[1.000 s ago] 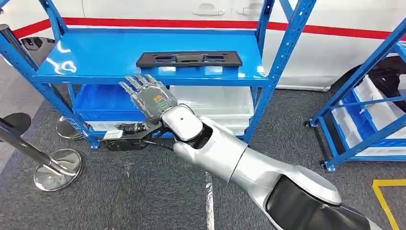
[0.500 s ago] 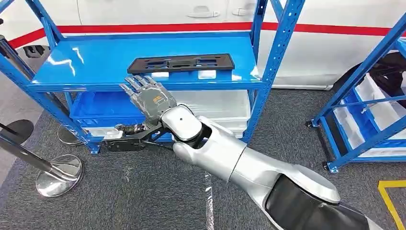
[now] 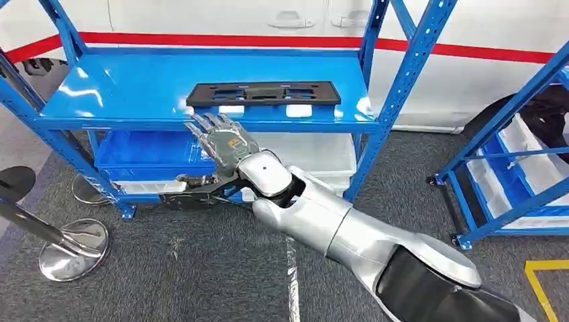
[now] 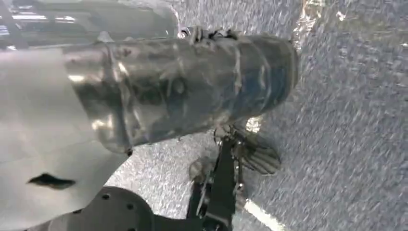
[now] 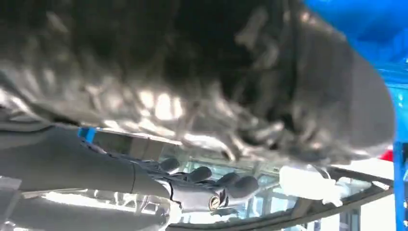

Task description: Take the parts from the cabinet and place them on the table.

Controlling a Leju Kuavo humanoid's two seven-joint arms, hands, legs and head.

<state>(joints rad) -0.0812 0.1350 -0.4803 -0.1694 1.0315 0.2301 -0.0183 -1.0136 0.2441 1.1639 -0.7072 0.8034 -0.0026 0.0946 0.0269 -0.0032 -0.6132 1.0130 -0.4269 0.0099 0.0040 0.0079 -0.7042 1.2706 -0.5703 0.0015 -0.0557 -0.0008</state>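
The right hand [image 3: 225, 142] reaches forward on its silver arm [image 3: 335, 228], palm down and fingers [image 3: 204, 123] spread flat and apart, holding nothing; its fingertips lie just in front of the front edge of the blue shelf [image 3: 134, 87], slightly below the level of the shelf top. The thumb [image 3: 194, 181] juts out to the side, low over the grey carpet [image 3: 201, 268]. In the right wrist view the dark fingers [image 5: 226, 180] show apart, blurred. The left hand is in the left wrist view behind its shiny cover [image 4: 183, 86], over the carpet, and whether it is spread or closed cannot be told. Just beyond the right hand's fingertips, the black flat part [image 3: 263, 93] lies along the front edge of the shelf, near its middle, lengthwise and untouched. Under the shelf sit clear plastic bins [image 3: 308, 151]. Behind the rack stands a white vehicle with a red stripe [image 3: 470, 48]. A second blue rack [image 3: 516, 154] stands well apart on the right, and round metal stand bases [image 3: 74, 238] rest on the carpet at the left.
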